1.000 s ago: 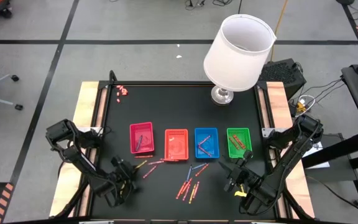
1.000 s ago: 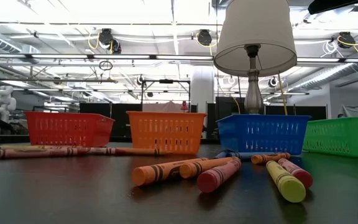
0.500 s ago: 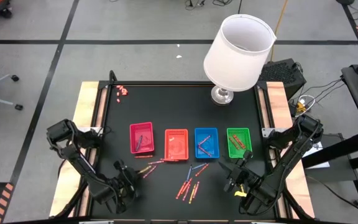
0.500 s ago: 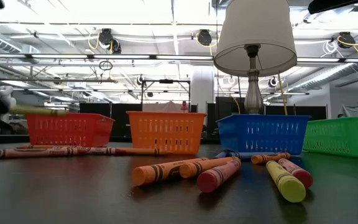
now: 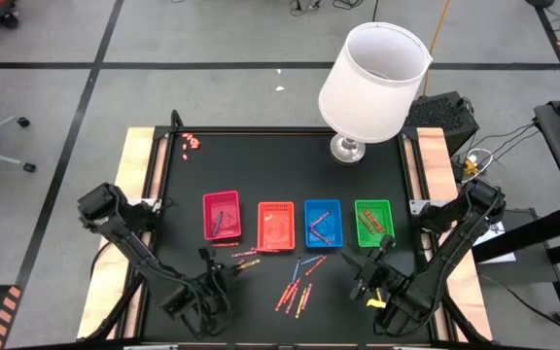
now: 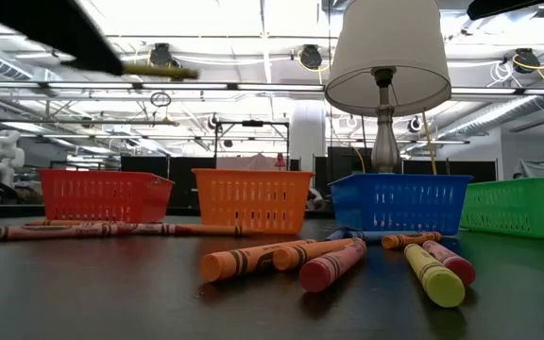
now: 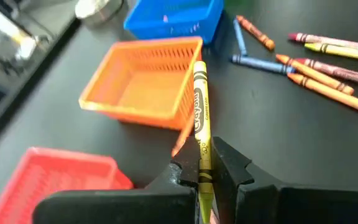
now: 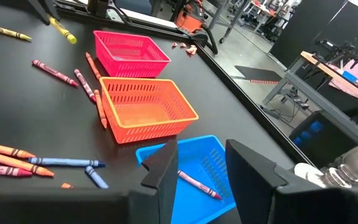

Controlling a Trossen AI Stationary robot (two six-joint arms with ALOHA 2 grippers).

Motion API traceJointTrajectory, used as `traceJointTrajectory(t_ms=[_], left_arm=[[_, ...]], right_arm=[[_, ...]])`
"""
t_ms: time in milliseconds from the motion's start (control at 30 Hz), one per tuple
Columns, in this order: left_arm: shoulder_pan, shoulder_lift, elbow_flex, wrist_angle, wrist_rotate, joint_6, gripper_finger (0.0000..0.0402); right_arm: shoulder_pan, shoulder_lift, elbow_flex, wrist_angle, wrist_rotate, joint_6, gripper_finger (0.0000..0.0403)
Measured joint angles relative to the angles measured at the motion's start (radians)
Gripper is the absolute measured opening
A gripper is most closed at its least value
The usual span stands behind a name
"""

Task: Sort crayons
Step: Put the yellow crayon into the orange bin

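My left gripper (image 7: 201,177) is shut on a yellow crayon (image 7: 199,106) and hovers above the table's near left part (image 5: 214,280). In the low view that crayon (image 6: 159,71) sits high over the red tray (image 6: 102,195). Four trays stand in a row: red (image 5: 222,216), orange (image 5: 276,226), blue (image 5: 322,223), green (image 5: 374,222). Loose crayons (image 5: 295,292) lie flat on the black table in front of them. My right gripper (image 8: 197,168) waits open near the green tray (image 5: 372,264), with nothing between its fingers. My left gripper pinches the yellow crayon between its two fingers (image 7: 232,167), on the wrapped shaft near one end (image 7: 202,163). The crayon runs along the fingers, and most of its length juts out past the fingertips. It is lifted clear of the table and lies nearly level.
A white lamp (image 5: 372,83) stands at the table's far right, behind the blue tray. Tiny pink-red bits (image 5: 192,142) lie at the far left corner. Several crayons (image 8: 67,78) lie in front of the red and orange trays. Bare black tabletop stretches beyond the trays.
My left gripper has risen from the table with the yellow crayon, moved toward the table's right, and rolled about its own axis. The crayon, which was low by the red tray, is now lifted high above it. The fingers have stayed shut on it.
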Motion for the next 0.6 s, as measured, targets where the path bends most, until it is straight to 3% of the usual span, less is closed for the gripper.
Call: traceJointTrajectory(t_ms=[300, 600], left_arm=[[0.062, 0.0, 0.099, 0.002, -0.005, 0.319, 0.0015], [0.08, 0.0, 0.12, 0.009, -0.005, 0.616, 0.0015]], right_arm=[[-0.004, 0.031, 0.0, -0.001, 0.001, -0.012, 0.0118], [-0.007, 0.032, 0.0, 0.002, -0.002, -0.026, 0.0118]])
